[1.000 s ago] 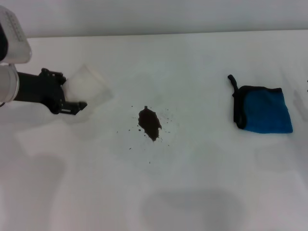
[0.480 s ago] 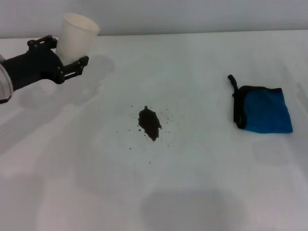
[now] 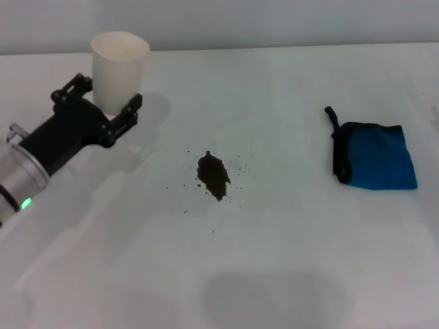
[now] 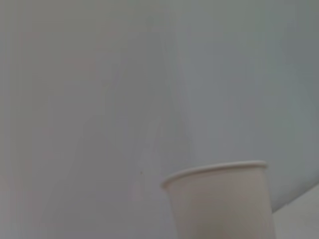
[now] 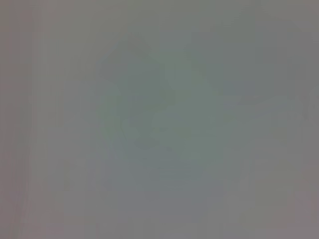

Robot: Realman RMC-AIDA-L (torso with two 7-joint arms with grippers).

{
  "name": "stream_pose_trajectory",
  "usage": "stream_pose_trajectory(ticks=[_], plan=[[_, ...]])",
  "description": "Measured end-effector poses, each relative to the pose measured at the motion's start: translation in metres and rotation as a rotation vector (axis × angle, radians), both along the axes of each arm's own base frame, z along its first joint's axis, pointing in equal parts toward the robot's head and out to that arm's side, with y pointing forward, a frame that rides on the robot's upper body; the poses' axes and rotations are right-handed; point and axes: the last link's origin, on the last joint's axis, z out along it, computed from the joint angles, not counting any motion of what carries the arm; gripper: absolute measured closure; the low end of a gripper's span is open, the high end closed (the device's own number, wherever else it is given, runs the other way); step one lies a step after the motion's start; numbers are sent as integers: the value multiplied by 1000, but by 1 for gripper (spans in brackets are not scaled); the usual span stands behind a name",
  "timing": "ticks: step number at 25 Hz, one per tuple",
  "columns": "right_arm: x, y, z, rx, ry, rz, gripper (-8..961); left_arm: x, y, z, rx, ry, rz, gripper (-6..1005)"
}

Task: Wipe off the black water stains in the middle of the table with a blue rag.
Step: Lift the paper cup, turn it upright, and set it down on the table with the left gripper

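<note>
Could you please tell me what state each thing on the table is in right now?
white paper cup: upright, between the fingers of the left gripper.
black water stains: unwiped, mid-table.
blue rag: folded, lying flat, untouched, on the table's right side.
table: white, stained only in the middle.
Right gripper: not in view.

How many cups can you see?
1. The white paper cup is held upright above the table's far left, between the left gripper's black fingers. Nothing seems to hide another.
</note>
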Motion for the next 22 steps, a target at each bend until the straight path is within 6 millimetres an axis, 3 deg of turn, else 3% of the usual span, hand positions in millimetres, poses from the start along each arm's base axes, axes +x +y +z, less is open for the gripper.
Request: stream_pose_trajectory(ticks=[9, 22], plan=[[-2, 1, 5, 10, -11, 13, 194, -17, -25, -20, 5, -21, 114, 296], [-5, -7, 6, 25, -5, 49, 194, -28, -34, -39, -66, 61, 178, 297]])
